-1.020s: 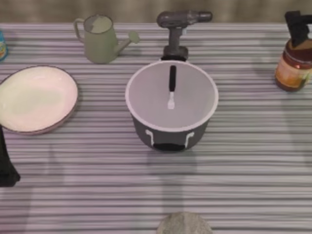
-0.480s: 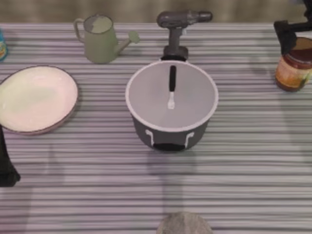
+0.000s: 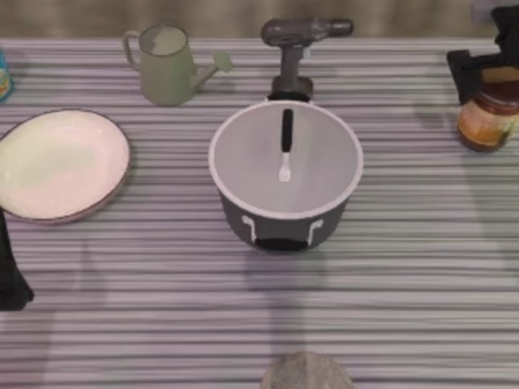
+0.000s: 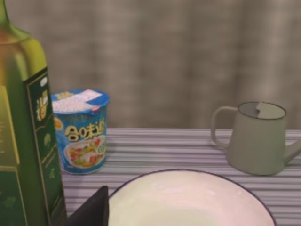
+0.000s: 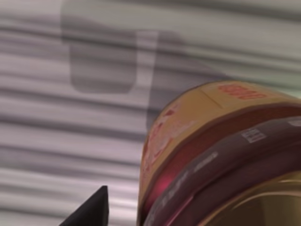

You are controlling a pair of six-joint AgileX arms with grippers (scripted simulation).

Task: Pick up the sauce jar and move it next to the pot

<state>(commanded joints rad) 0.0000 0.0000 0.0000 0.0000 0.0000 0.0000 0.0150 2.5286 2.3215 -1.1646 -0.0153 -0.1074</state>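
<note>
Grey-and-white striped table (image 3: 422,267), blurred beige-grey curtain-like wall (image 4: 188,61) behind, soft even light

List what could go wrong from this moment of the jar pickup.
The sauce jar stands at the table's far right edge, so a nudge from the right gripper above it could tip it off. The path to the pot also runs close to the drill behind it.

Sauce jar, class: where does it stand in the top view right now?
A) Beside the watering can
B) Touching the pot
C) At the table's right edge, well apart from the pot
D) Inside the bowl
C: the sauce jar sits at the table's right edge under the right pincer, with bare table between it and the central pot.
</note>
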